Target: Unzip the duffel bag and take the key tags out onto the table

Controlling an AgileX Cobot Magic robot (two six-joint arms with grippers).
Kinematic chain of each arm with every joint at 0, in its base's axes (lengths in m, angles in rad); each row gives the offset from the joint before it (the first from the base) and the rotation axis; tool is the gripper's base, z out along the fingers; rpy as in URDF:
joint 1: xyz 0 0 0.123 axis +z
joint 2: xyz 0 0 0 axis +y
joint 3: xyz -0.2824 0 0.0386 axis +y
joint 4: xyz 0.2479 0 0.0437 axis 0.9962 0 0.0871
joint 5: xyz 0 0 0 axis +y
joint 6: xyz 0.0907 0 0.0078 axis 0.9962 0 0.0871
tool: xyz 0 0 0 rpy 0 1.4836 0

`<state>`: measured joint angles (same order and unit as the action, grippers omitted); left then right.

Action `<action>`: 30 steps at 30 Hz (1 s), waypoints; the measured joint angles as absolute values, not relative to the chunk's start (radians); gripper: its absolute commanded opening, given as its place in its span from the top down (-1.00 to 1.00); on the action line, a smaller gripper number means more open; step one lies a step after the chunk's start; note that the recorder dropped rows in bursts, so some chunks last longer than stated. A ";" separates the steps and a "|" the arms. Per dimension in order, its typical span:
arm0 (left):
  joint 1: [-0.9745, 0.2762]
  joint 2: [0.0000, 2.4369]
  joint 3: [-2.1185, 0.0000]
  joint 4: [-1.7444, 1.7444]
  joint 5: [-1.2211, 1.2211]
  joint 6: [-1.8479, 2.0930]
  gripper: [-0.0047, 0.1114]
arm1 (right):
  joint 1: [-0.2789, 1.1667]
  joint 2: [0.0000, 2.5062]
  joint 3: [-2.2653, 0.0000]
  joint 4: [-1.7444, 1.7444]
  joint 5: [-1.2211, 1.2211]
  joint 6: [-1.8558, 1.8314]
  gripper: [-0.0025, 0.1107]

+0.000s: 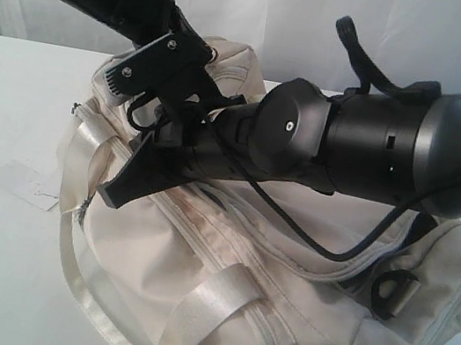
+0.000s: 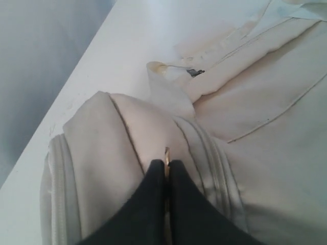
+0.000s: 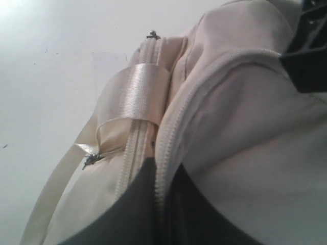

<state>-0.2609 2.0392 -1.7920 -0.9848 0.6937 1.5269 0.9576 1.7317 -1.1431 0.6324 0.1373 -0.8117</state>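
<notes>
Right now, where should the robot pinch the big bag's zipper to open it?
Probably the thin metal pull at the duffel bag's rounded end. It stands up edge-on from the seam, so a pinch from above, across its flat faces, fits it. The left gripper seems shut on it that way.

Jaws closed on duffel bag (image 3: pixel 245 153) zipper (image 3: pixel 164 138), satin strap (image 3: pixel 135 92) beside

A softly lit white fabric backdrop (image 1: pixel 330 11) hangs beyond the right end effector (image 3: pixel 164 169); a wide plain white table (image 1: pixel 11 98) lies beneath it.
</notes>
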 measured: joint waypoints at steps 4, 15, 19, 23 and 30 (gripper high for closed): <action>-0.278 2.062 -1.843 -0.968 0.695 1.522 0.92 | 0.958 1.732 -1.143 0.653 0.141 -0.812 0.96; -0.293 2.126 -1.946 -0.939 0.717 1.477 0.92 | 0.968 1.732 -1.143 0.671 0.136 -0.812 0.96; -0.317 2.149 -1.983 -0.939 0.711 1.475 0.92 | 0.978 1.732 -1.143 0.671 0.129 -0.812 0.96; -0.342 2.171 -2.025 -0.928 0.682 1.470 0.92 | 0.979 1.732 -1.143 0.671 0.127 -0.812 0.96; -0.361 2.220 -2.088 -0.905 0.673 1.406 0.92 | 0.980 1.732 -1.143 0.671 0.127 -0.812 0.96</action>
<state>-0.3614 2.2205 -2.0881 -0.9046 0.6727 1.4065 0.9801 1.7317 -1.1431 0.6707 0.1272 -0.8117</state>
